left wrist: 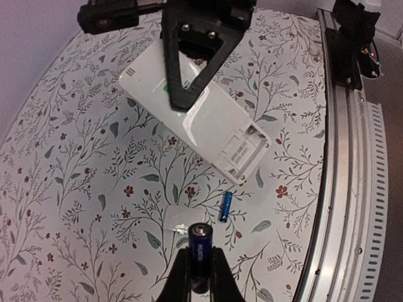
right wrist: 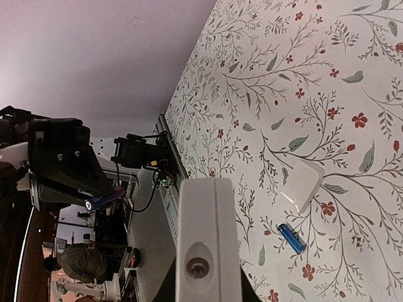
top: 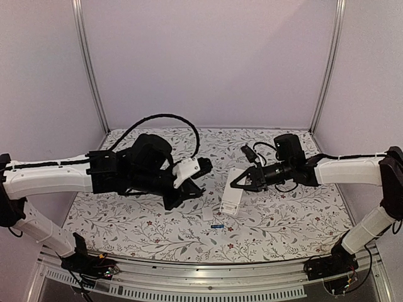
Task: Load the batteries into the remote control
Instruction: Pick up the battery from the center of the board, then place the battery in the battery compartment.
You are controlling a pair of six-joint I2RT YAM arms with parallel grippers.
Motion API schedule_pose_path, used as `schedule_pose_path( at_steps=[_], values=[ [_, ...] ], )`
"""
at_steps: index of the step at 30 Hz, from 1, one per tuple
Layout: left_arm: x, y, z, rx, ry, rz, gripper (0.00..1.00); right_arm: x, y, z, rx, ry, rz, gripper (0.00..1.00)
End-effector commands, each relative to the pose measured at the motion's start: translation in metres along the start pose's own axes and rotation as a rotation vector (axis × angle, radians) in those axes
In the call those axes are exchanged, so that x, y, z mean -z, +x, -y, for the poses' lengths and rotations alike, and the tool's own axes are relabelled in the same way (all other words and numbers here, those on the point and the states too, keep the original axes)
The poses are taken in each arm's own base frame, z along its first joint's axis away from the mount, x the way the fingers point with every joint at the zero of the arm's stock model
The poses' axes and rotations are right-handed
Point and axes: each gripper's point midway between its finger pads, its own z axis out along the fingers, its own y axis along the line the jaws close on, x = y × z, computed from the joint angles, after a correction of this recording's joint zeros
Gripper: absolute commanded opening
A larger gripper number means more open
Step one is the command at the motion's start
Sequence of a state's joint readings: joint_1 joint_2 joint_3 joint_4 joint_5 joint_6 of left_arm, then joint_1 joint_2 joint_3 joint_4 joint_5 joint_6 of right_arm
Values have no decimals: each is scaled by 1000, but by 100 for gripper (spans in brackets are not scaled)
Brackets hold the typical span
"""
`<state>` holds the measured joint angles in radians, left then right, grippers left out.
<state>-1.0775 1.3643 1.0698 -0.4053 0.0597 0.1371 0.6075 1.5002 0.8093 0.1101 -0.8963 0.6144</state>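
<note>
You have open floral table [top: 296, 226] behind and to either side of the arms' work, out to the pale walls [top: 208, 63]. The metal rail [left wrist: 343, 163] bounds the near edge. Near the middle of the table lie the blue battery [left wrist: 225, 206] and the flat white cover piece [right wrist: 302, 182], close but not touching. Your left gripper [left wrist: 200, 274] is clamped on the blackish battery [left wrist: 200, 242], held off the surface. Your right gripper [top: 242, 182] is closed on the remote control [left wrist: 201, 119] — tilted, open battery bay facing the left arm.
</note>
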Motion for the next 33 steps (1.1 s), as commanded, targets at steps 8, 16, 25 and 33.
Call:
schedule_pose_path(
  at_steps=[8,16,25,33],
  values=[
    [-25,-29,43,-210,150,94,0,-38,-8,-20,-37,-49,-61,0],
    [-44,-27,55,-241,191,62,0,-46,-10,-23,-60,-64,-69,0],
    [-59,-21,54,-275,182,18,2,-47,-10,-28,-64,-89,-73,0],
    [-66,-5,52,-289,171,-46,4,-47,-10,-30,-66,-101,-74,0]
  ],
)
